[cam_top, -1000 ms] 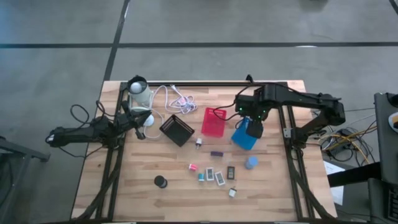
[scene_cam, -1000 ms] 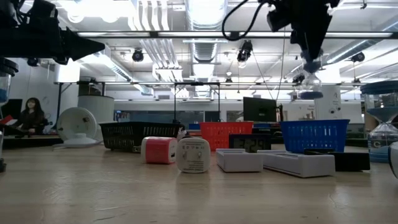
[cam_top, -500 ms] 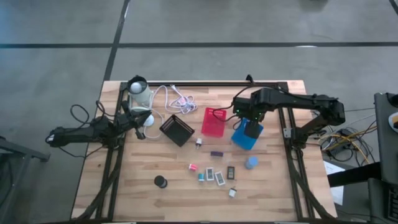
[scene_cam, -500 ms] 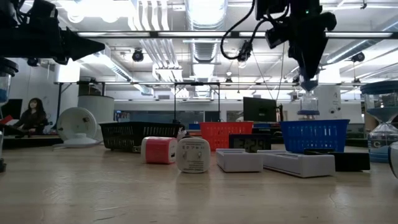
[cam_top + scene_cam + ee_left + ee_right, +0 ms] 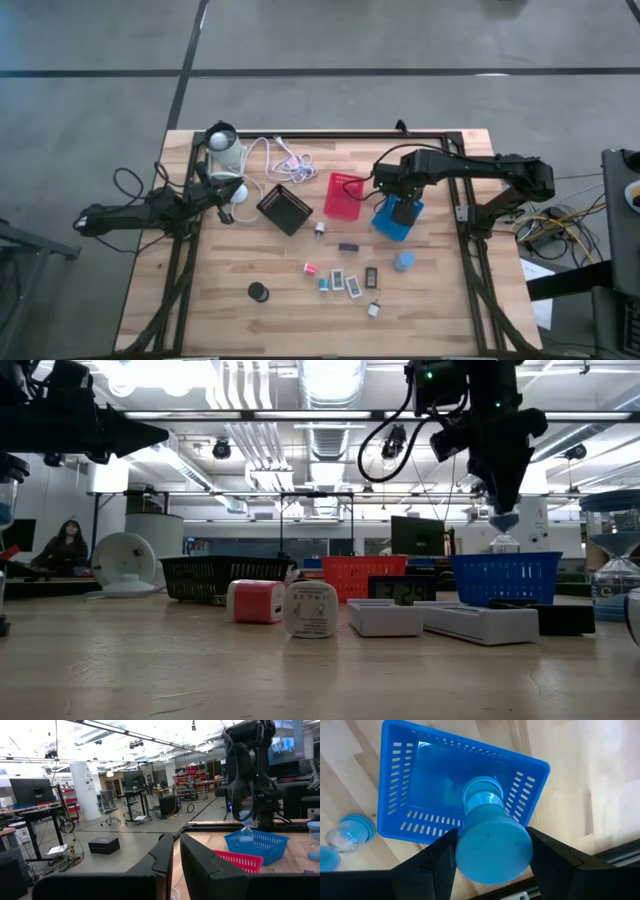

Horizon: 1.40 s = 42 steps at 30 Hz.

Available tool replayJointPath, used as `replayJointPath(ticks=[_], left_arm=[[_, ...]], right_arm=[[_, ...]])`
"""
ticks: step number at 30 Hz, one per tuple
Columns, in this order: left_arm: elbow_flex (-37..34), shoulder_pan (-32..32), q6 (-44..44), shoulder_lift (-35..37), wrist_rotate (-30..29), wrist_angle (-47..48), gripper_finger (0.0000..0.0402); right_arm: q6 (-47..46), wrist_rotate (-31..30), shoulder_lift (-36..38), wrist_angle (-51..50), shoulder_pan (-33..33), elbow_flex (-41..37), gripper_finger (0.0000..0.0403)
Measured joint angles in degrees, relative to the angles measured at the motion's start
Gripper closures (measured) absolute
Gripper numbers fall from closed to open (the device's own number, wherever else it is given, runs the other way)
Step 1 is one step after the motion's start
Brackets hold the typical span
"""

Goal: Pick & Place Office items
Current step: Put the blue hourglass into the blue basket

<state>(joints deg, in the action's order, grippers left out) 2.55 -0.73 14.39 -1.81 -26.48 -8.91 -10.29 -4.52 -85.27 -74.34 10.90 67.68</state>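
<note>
My right gripper (image 5: 403, 208) hangs over the blue mesh bin (image 5: 392, 224), shut on a pale-blue hourglass-shaped piece (image 5: 490, 832). In the low view this piece (image 5: 503, 532) hangs just above the bin's rim (image 5: 505, 556). A second pale-blue piece (image 5: 404, 262) lies on the table near the bin. A black disc (image 5: 259, 291) and small pink (image 5: 310, 268), teal (image 5: 324, 284), purple (image 5: 348, 247), white (image 5: 353, 286) and black (image 5: 371, 276) blocks rest on the wood. My left gripper (image 5: 176, 862) waits shut at the table's left. My right gripper pinches the hourglass piece by its upper round cap (image 5: 492, 851), one finger on each side. The fingers (image 5: 437, 857) come from above, pointing down. The piece hangs upright below them, its lower cap (image 5: 482, 787) over the inside of the blue bin, about at rim height.
A red mesh bin (image 5: 344, 196) stands left of the blue one, and a black bin (image 5: 285, 208) farther left. A white lamp (image 5: 225, 150) with a coiled cable (image 5: 282, 156) sits at the far left corner. Bare wood lies along the near edge.
My right gripper has gone straight down toward the blue bin, still shut on the hourglass piece. The piece has stayed upright and now hangs just above the bin's rim.
</note>
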Motion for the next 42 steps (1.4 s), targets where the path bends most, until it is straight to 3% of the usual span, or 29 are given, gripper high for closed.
replayJointPath(ticks=[23,42], left_arm=[[0.0,0.04,0.68,0.01,-0.2,-0.02,0.0362],[0.01,-0.02,2.11,0.0,-0.55,-0.02,0.0362]], right_arm=[[2.33,0.35,0.04,9.42,1.73,-8.63,0.0199],[3.46,0.53,-0.13,11.1,1.99,-8.01,0.0194]])
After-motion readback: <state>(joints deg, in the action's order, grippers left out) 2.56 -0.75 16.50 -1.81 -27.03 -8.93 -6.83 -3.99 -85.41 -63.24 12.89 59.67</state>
